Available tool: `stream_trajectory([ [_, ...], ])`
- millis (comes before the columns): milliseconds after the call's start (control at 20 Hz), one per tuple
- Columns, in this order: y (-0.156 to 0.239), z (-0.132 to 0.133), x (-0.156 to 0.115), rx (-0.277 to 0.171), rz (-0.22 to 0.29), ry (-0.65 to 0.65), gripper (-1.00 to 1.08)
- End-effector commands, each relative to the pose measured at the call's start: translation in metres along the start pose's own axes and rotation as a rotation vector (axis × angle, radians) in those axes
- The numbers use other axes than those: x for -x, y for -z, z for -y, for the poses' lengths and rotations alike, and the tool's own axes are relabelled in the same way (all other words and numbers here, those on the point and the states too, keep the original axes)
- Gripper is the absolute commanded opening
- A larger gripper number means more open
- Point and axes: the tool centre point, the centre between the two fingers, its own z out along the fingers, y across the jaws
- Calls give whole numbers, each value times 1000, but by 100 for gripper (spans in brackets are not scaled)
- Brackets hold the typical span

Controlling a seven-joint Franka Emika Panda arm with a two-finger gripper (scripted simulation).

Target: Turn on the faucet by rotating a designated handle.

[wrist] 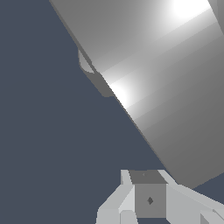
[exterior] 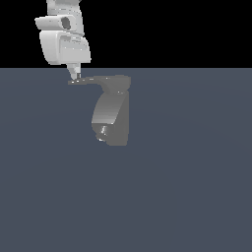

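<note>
Exterior view: handle (exterior: pixel 93 80) tip directly under the end effector (exterior: pixel 75 74), apparently touching; finger spread not discernible.

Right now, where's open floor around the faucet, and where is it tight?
Open: the grey surface below the faucet and on both its sides in the exterior view. Tight: the faucet's top, where the gripper sits at the tip of the handle on the exterior view's left.
</note>
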Motion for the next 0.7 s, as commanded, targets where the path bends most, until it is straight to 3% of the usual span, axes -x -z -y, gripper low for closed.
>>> stream_trajectory([
  [0, -11, -15, 1, 24, -7, -28, -100],
  [150, -12, -21, 1, 25, -8, -29, -100],
  [200, 0, -10, 0, -1, 0, 20, -100],
  [650, -2, -31, -16, 5, -2, 9, -100],
])
